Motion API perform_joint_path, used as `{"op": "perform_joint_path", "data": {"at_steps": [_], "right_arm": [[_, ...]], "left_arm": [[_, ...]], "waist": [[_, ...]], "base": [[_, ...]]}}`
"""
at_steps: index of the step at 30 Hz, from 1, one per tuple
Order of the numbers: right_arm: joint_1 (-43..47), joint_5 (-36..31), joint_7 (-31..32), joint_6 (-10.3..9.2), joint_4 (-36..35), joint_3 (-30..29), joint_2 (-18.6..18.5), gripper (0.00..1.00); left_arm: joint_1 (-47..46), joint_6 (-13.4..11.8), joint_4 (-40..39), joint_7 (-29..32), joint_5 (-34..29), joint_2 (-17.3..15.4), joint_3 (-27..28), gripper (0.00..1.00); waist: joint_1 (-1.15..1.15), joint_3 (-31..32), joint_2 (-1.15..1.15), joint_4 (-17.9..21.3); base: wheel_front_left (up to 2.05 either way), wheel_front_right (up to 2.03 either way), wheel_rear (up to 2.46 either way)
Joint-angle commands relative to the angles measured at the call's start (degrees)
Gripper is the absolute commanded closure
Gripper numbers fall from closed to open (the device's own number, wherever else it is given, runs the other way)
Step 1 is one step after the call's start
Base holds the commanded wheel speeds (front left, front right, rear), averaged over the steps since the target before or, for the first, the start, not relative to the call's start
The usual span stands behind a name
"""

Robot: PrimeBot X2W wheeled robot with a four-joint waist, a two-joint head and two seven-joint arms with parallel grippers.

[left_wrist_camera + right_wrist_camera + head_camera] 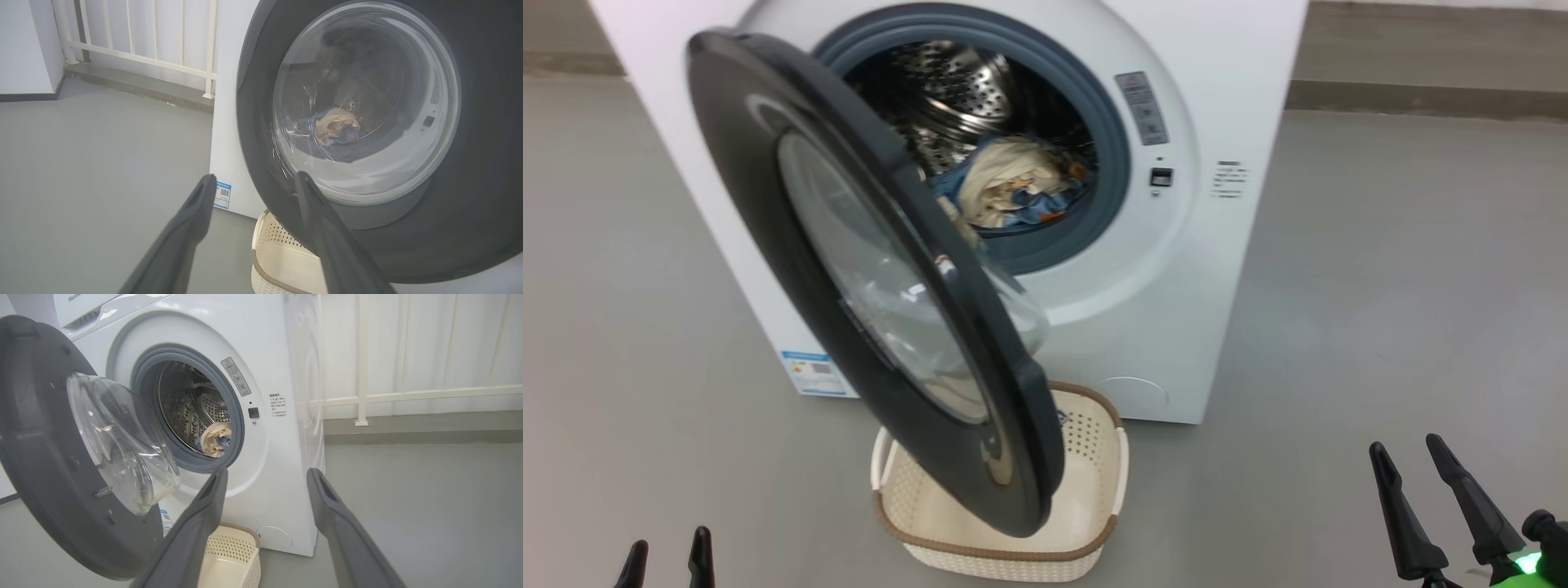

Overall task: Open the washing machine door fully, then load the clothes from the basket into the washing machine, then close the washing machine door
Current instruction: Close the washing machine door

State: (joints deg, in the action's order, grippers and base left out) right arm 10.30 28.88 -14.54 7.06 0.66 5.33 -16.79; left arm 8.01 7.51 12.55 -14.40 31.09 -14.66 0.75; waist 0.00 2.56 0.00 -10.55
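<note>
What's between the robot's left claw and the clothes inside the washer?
The washing machine door. In the left wrist view, the left gripper faces the clothes through the door's clear glass window.

basket (1094, 457): left part hidden behind washing machine door (874, 286)
warning label (1143, 106): print unreadable, too small
left hand (670, 543): cut by bottom edge

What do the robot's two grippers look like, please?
The left gripper and the right gripper each have two long, slim fingers tapering to blunt tips: black in the head view, matte dark grey in the wrist views, with a shallow recess near each tip. A small green light glows at the right gripper's base.
</note>
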Motion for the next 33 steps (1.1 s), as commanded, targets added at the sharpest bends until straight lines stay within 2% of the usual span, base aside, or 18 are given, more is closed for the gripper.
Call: {"op": "perform_joint_path", "data": {"at_steps": [1, 16, 33], "right_arm": [[-2.58, 0.72, -0.46, 0.43, -1.09, 1.15, -1.41, 0.0], [-4.66, 1.21, -0.46, 0.43, 0.19, 4.86, -0.37, 0.0], [-5.03, 1.47, -0.46, 0.43, 0.62, 5.82, -0.51, 0.0]], "left_arm": [[-1.49, -0.02, -1.68, -0.6, -0.37, -0.83, 2.29, 0.0], [-0.73, -0.02, -2.01, -0.6, -0.59, -0.35, 3.12, 0.0], [-0.27, -0.02, -2.11, -0.6, -0.56, -0.11, 3.32, 0.0]], "waist": [[0.0, 0.1, 0.0, -3.24], [0.0, 0.19, 0.0, -12.25], [0.0, 0.52, 0.0, -14.32]], "base": [[0.0, 0.0, 0.0], [0.0, 0.0, 0.0], [0.0, 0.0, 0.0]]}}
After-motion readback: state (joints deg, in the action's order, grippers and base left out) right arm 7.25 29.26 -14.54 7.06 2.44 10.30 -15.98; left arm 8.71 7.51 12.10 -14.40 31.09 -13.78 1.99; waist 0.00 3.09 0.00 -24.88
